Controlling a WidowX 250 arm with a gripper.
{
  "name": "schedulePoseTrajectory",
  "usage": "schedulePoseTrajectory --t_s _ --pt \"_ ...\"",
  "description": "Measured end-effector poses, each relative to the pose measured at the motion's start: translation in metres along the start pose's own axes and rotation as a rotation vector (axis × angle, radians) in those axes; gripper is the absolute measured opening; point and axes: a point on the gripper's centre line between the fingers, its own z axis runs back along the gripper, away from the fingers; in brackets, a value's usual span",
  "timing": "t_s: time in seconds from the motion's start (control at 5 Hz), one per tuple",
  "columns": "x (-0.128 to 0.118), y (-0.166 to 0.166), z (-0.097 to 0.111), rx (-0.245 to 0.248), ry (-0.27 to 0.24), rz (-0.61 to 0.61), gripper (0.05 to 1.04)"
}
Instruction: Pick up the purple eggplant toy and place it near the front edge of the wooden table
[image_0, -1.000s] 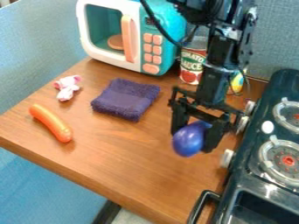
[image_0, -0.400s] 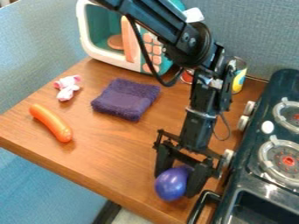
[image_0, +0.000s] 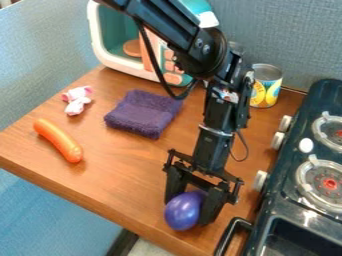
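Observation:
My gripper (image_0: 188, 209) hangs low over the front part of the wooden table, shut on a shiny purple eggplant-like toy (image_0: 182, 211). The toy's rounded end faces the camera, and its far part is hidden between the fingers. Behind and to the left lies a folded dark purple cloth (image_0: 143, 113). An orange sausage-shaped toy (image_0: 58, 140) rests at the table's left, with a small pink and white toy (image_0: 77, 100) behind it.
The black toy stove (image_0: 294, 175) runs along the right side, its knobs and handle facing the table. A toy microwave (image_0: 123, 65) stands at the back left. A yellow-labelled can (image_0: 266, 86) is at the back right, and the table's front edge (image_0: 100, 202) lies close to my gripper.
Holding the purple toy, my gripper has come forward toward the table's front edge and somewhat left. Most recently it shifted a little left. The objects on the table have stayed put.

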Motion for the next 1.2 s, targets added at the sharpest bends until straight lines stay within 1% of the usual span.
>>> schedulePoseTrajectory --t_s 0.4,0.6,0.8,1.0,1.2 --pt "0.0007 0.0008 -0.0051 0.001 -0.014 0.011 0.813" --pt "-0.0002 0.0008 -0.0059 -0.018 -0.010 0.040 0.878" --pt "-0.0005 0.0012 -0.0060 -0.026 -0.009 0.054 0.997" --pt "-0.0007 0.0012 -0.0056 -0.026 -0.008 0.065 0.997" --pt "-0.0029 0.0030 -0.0004 -0.015 -0.029 0.079 0.999"
